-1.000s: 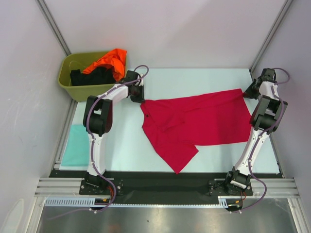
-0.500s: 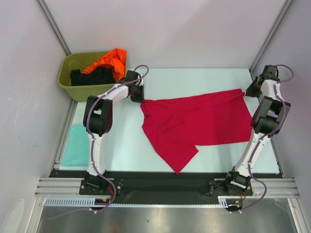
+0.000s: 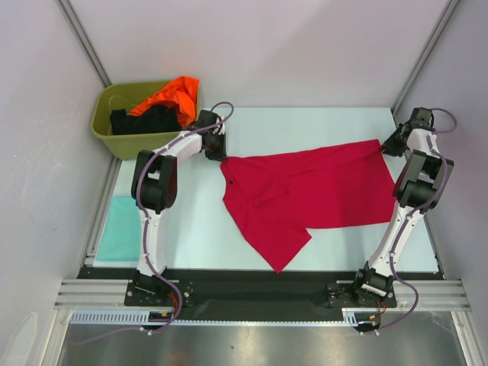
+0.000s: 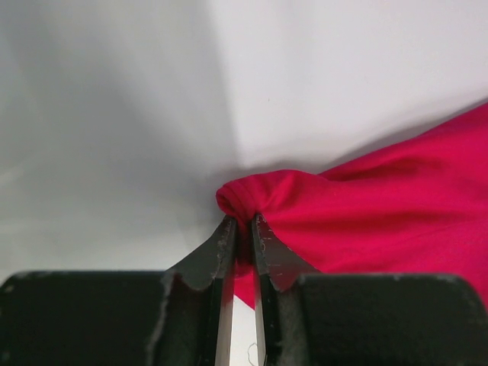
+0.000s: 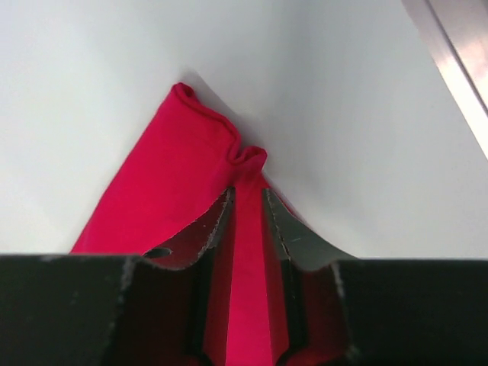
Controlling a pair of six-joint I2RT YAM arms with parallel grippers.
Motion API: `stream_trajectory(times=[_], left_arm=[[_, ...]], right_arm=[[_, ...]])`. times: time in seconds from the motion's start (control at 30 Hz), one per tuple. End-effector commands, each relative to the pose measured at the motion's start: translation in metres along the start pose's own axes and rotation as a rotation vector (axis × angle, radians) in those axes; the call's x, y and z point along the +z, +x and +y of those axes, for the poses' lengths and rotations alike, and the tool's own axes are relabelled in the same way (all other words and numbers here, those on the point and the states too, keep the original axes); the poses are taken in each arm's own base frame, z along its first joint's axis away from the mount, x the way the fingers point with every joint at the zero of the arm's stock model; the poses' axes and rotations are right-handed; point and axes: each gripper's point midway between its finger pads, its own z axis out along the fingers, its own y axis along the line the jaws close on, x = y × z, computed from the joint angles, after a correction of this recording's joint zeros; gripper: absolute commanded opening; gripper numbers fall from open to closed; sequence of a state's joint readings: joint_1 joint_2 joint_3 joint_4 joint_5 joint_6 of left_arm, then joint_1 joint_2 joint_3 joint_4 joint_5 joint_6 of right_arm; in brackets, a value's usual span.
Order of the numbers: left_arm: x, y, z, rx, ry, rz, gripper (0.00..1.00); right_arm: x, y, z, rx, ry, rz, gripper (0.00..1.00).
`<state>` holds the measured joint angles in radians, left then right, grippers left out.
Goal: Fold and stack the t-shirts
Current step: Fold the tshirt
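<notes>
As the crimson-red t-shirt [image 3: 305, 191] lay spread across the middle of the table [image 3: 305, 126], it was gripped at 1 point along its upper edge. The left gripper [image 4: 242, 221] was clenched on a bunched fold at the shirt's upper-left corner, its jaws almost meeting around the cloth. The right gripper [image 5: 248, 196] was slightly open just over a puckered corner at the upper right, with a strip of red cloth running down between its jaws. A lower flap of the shirt pointed toward the bottom centre of the top view. The pale teal t-shirt [image 3: 118, 229], folded square, lay at the lower-left edge of the table, well apart. An orange t-shirt [image 3: 171, 95] and a black t-shirt [image 3: 141, 120] sat in the olive-green tub [image 3: 107, 130] at the upper left.
</notes>
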<state>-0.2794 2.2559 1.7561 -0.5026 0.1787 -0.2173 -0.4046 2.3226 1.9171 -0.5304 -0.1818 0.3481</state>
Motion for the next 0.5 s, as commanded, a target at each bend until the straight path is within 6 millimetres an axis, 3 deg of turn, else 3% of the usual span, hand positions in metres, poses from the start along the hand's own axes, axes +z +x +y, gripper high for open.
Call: stream_trajectory(times=[0.0, 0.47], left_arm=[[-0.003, -0.013, -0.002, 0.023, -0.006, -0.029, 0.17], [0.003, -0.011, -0.001, 0.020, 0.000, -0.013, 0.16]], right_arm=[[0.004, -0.012, 0.005, 0.007, -0.017, -0.025, 0.25], [0.016, -0.023, 0.008, -0.017, -0.040, -0.053, 0.33]])
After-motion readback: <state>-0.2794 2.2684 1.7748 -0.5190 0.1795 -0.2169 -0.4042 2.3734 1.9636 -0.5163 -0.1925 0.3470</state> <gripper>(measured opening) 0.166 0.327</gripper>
